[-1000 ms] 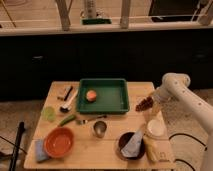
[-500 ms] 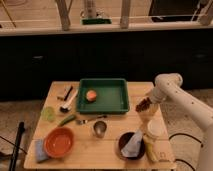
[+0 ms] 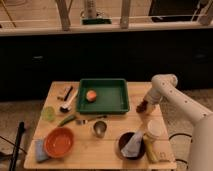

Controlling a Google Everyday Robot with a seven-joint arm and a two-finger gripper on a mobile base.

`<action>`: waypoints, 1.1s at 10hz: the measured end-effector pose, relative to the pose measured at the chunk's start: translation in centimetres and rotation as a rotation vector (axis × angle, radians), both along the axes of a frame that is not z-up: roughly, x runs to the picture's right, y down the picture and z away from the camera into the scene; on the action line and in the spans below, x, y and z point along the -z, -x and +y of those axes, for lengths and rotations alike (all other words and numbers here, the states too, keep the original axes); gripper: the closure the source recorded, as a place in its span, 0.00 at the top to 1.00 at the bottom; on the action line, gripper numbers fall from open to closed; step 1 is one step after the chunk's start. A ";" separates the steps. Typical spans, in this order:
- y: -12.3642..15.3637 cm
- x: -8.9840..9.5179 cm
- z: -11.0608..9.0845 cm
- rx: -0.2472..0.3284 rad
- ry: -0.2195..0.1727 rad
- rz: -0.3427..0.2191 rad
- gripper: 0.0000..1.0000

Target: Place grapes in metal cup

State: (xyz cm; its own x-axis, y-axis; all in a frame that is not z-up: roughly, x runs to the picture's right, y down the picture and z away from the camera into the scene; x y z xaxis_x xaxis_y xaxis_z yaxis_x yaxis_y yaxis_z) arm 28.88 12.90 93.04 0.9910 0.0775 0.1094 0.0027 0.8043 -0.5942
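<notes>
**Operator:** Where does the load stand?

**Inspector:** Your gripper (image 3: pixel 143 105) hangs at the right side of the wooden bench (image 3: pixel 95 151), just off the right wall of the green rectangular plastic tray (image 3: pixel 104 111). The small bunch of dark reddish-purple grapes (image 3: pixel 141 108) sits at its tip. I judge the fingers to be still closing on the bunch, because they are partly open and it still sits on the wood.

**Operator:** And the target?

**Inspector:** The small shiny steel cylindrical cup (image 3: pixel 100 128) stands upright in front of the tray, well apart from your gripper and to its left. It stands free of its neighbours, which gives a clear approach from above. Its mouth is narrow for a bunch this size, so you need to carry the grapes high and centre them before letting go.

**Operator:** Hazards?

**Inspector:** A tall white cup (image 3: pixel 154 129) and a dark bowl holding a pale cloth (image 3: pixel 131 145) lie below and near your path. Pass over them, not through them. The round orange fruit (image 3: pixel 91 95) in the tray and the wide orange bowl (image 3: pixel 59 142) are not your concern. The transfer is not yet made.
</notes>
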 end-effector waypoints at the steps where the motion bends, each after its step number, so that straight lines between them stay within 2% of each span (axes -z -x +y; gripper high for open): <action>1: 0.1 -0.1 0.0 0.003 0.004 -0.003 0.28; 3: 0.2 0.1 -0.2 0.001 0.002 -0.006 0.08; 4: 0.2 0.2 -0.1 0.005 0.006 -0.005 0.02; 6: 0.0 0.6 -0.1 0.027 0.004 -0.021 0.00; 11: -0.1 4.6 -3.5 0.065 -0.052 -0.096 0.00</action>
State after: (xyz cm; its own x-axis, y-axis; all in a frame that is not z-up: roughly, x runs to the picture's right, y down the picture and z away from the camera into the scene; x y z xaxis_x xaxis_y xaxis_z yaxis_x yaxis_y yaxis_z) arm 28.98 9.36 88.46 0.9785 0.0054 0.2062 0.1104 0.8306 -0.5459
